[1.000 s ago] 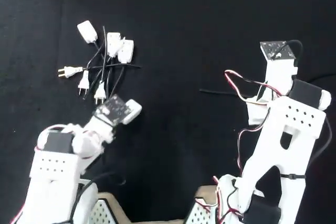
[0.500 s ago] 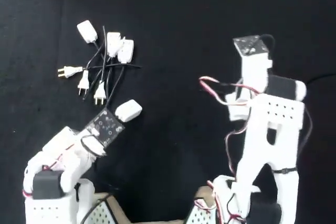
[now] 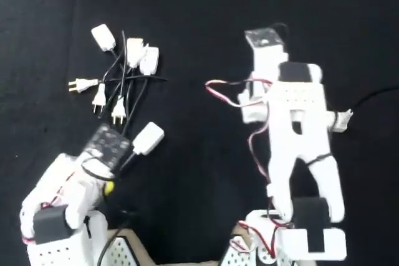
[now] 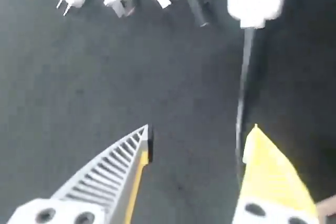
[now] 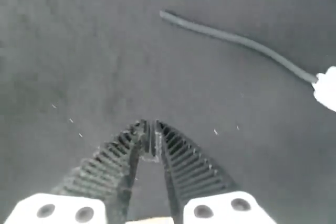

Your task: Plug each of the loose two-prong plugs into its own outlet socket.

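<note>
- The high view takes in the black counter (image 3: pixel 199 23). Three white two-prong plugs (image 3: pixel 100 99) lie in a tangle of dark cords at the left. Three outlet sockets (image 3: pixel 134 49) sit just beyond them, none joined to a plug.
- A fourth socket (image 3: pixel 148 137) lies apart from that cluster, near the left arm (image 3: pixel 62 191).
- The left wrist view adds what the high view cannot. The left gripper (image 4: pixel 201 129) is released, its grey and yellow fingers spread wide above bare counter and grasping nothing. The fourth socket's cord (image 4: pixel 244 66) runs down just beside the yellow finger.
- The right wrist view shows the right gripper (image 5: pixel 152 127) clenched, ribbed fingers meeting at the tips with nothing between them. A black cord (image 5: pixel 231 38) crosses the counter ahead of it. It ends at a white piece (image 5: pixel 328 87) cut off by the frame edge, which I cannot identify.
- Since a second ago the right arm (image 3: pixel 293 110) has swung across from the counter's right side toward its middle.
- The left arm has drawn back toward its base. The fourth socket has shifted slightly nearer that base, while the plugs have kept their places.
</note>
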Controlling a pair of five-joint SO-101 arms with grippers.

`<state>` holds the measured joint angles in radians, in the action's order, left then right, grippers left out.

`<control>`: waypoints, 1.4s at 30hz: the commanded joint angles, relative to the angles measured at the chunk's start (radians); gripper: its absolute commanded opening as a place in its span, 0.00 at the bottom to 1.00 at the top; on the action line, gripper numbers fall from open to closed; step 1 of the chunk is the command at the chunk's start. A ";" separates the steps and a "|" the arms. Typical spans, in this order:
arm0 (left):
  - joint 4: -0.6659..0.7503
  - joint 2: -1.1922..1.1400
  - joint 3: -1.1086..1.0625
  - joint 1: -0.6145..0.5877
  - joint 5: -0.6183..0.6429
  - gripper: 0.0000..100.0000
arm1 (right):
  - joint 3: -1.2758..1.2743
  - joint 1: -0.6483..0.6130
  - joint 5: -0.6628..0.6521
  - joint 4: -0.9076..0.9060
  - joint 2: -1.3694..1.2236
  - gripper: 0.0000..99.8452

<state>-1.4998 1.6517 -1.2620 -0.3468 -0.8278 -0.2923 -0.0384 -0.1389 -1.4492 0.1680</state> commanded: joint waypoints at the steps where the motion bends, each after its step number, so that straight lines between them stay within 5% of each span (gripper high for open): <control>1: -0.011 0.077 0.067 -0.142 0.109 0.29 | 0.091 -0.101 0.064 0.046 -0.051 0.02; 8: 0.072 0.163 -0.008 -0.443 0.270 0.29 | 0.318 -0.282 0.204 0.144 -0.318 0.20; 19: 0.244 0.137 -0.295 -0.355 0.371 0.29 | 0.453 -0.600 0.288 0.598 -0.541 0.13; 27: 0.292 0.137 -0.372 -0.469 0.348 0.29 | 0.679 -0.641 0.362 0.629 -0.680 0.33; 33: 0.284 0.137 -0.384 -0.447 0.319 0.29 | 1.004 -0.603 0.531 0.624 -0.969 0.32; 42: 0.282 0.137 -0.387 -0.447 0.315 0.29 | 1.417 -0.552 0.539 0.543 -1.287 0.19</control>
<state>-1.2298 1.7868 -1.6563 -0.8009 -0.5040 0.9828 -0.6414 0.3890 -0.8907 -1.0702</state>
